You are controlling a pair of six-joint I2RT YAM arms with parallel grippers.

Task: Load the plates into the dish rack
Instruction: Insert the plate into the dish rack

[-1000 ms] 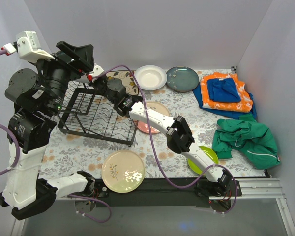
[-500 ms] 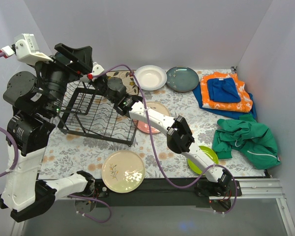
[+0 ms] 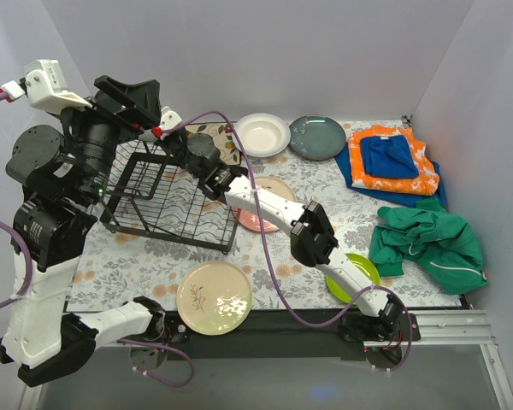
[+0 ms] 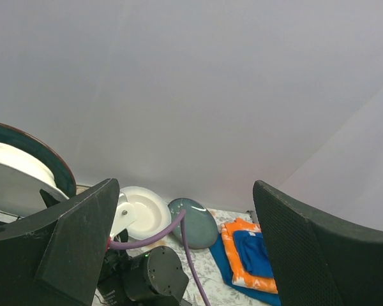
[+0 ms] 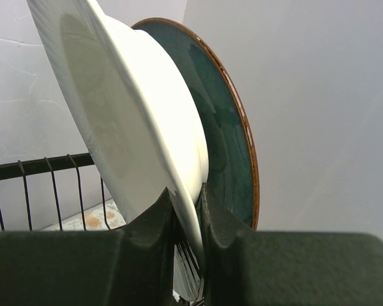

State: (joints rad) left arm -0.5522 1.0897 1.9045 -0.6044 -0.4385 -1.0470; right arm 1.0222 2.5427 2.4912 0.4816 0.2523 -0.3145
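In the right wrist view my right gripper is shut on the lower rim of a white deep plate, which stands on edge. A dark blue-grey plate stands upright just behind it, over the wires of the dish rack. From above, the black dish rack sits at the left, and my raised left gripper hides those two plates. The left gripper is open and holds nothing. Flat on the table lie another white deep plate, a blue-grey plate, a pink-cream plate, a cream sprig plate and a lime green plate.
A folded orange and blue cloth and a crumpled green garment lie at the right. The right arm stretches across the pink-cream and lime plates. A purple cable trails along it. Walls close off the back and both sides.
The left arm's gripper has drifted slightly to the left above the rack. The right arm and its plate have stayed still.
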